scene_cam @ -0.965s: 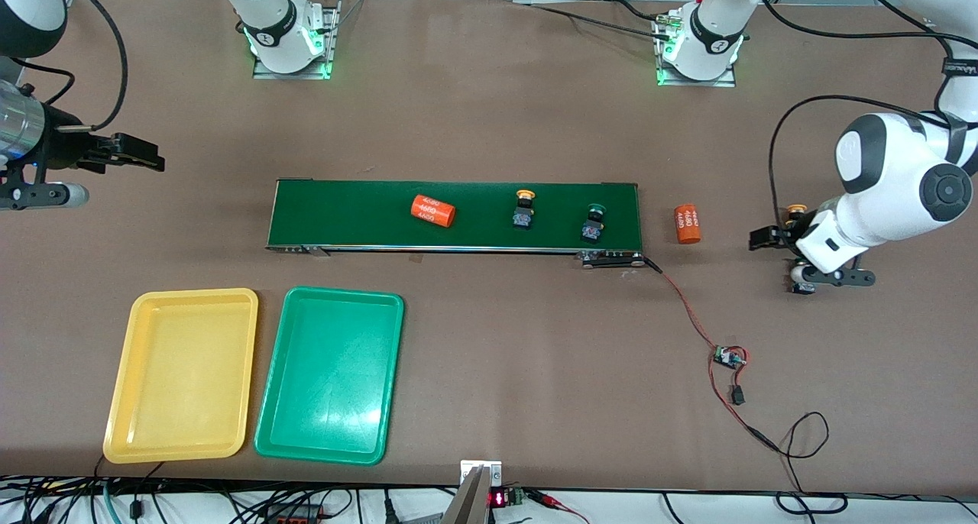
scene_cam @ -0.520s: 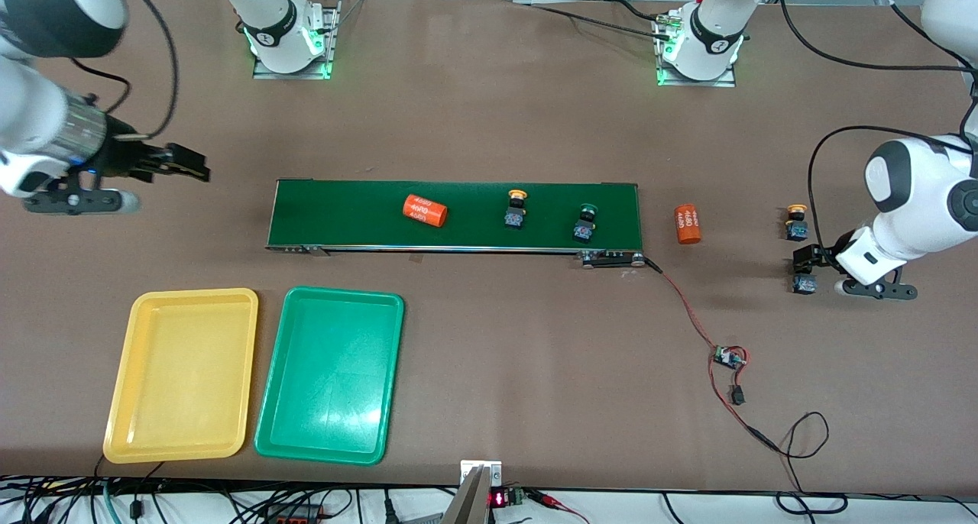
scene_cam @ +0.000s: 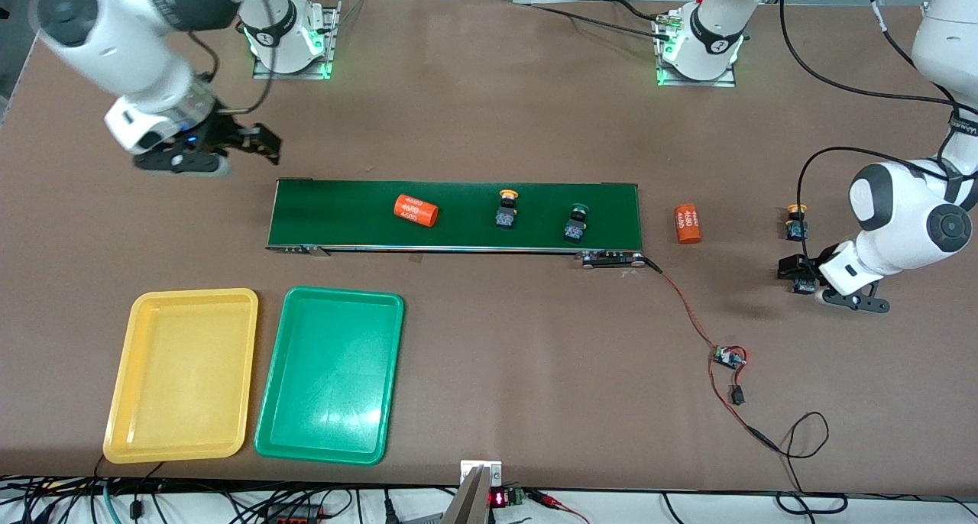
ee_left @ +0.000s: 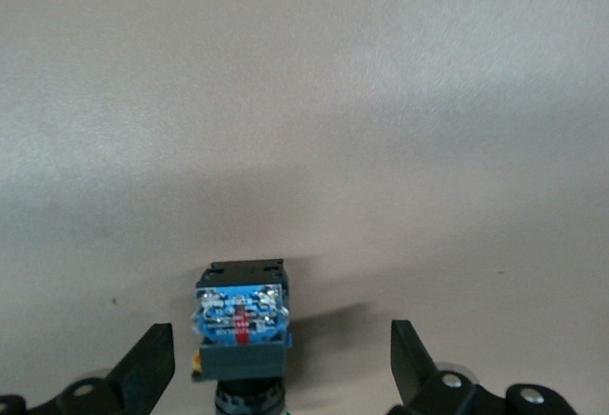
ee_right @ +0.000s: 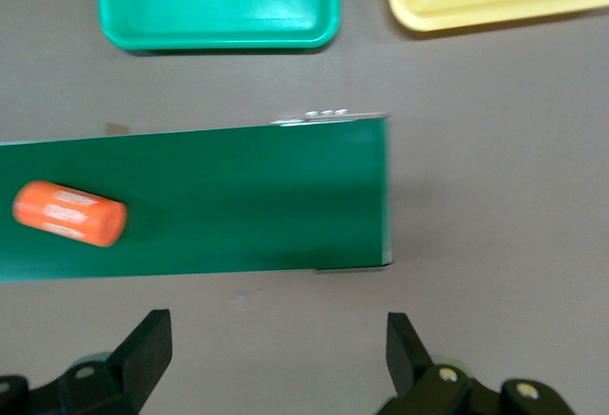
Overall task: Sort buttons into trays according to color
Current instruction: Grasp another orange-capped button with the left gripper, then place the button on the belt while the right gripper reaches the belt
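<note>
On the conveyor belt (scene_cam: 458, 215) lie three items in a row: an orange printed cylinder (scene_cam: 416, 210) toward the right arm's end, then a yellow-capped button (scene_cam: 506, 209), then a green-capped button (scene_cam: 576, 224). Off the belt, toward the left arm's end of the table, a second orange cylinder (scene_cam: 688, 224) rests on the bare tabletop (scene_cam: 497, 111). Farther toward that end sits another yellow-capped button (scene_cam: 796, 222), and nearer the front camera than it a fourth button (scene_cam: 801, 284), its cap colour not readable.

Left gripper (scene_cam: 795, 270): low over the fourth button, jaws spread wide. The left wrist view shows this button (ee_left: 242, 325) between the fingers (ee_left: 145, 369), neither finger touching it.

Right gripper (scene_cam: 260, 143): over the tabletop just off the belt's end nearest the right arm, jaws wide apart, nothing held. Its wrist view shows the belt end (ee_right: 238, 196) and the cylinder (ee_right: 69, 213) on it.

Yellow tray (scene_cam: 122, 402) and green tray (scene_cam: 390, 371) lie side by side, nearer the front camera than the belt, toward the right arm's end; no buttons in either. A red-and-black wire with a small circuit board (scene_cam: 730, 357) runs from the belt's end.
</note>
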{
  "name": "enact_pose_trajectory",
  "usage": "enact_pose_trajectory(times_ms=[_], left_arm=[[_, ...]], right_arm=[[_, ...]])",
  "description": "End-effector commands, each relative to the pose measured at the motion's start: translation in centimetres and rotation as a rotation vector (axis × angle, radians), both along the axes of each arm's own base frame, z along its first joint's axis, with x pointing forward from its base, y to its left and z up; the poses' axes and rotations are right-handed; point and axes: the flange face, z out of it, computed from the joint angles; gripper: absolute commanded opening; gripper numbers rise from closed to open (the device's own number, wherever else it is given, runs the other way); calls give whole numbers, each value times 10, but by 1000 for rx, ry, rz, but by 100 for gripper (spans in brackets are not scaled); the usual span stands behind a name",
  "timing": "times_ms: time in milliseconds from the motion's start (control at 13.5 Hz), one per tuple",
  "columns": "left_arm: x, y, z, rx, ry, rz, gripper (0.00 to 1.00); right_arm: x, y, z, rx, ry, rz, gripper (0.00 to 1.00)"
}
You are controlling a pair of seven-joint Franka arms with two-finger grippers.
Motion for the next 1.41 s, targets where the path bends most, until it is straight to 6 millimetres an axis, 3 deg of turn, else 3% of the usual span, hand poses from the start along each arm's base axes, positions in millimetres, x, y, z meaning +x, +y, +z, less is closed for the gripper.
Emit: enact_pose_trajectory(times_ms=[0,223,297,371,520,668,742,965,1336], left_arm=[[6,6,2,15,-15,-97,91],[6,5,2,16,-15,-110,24],[6,7,3,16,-16,-110,10],[7,6,7,23,-22,-115,3],[9,1,31,46,-41,-129,0],[14,-30,62,60,-22,-180,0],[17,-56,80,61,-18,-214,0],[14,-138,112,50,-23,-269,0],[-32,-277,127,38,22,-145,1]], right_arm=[[-24,48,-14,-12,-41,-41,100],[-38,89,-29,-9,-53,-33,100],[-38,97,-34,0,-57,-57,100],[-38,106,-40,12,-60,-71,100],[-37,124,-50,45,-72,-77,100],[-33,133,-65,78,-71,-93,100],[-32,140,-71,96,-73,-104,100],[-29,151,-86,118,-68,-110,100],[-29,152,-96,3,-67,3,100]])
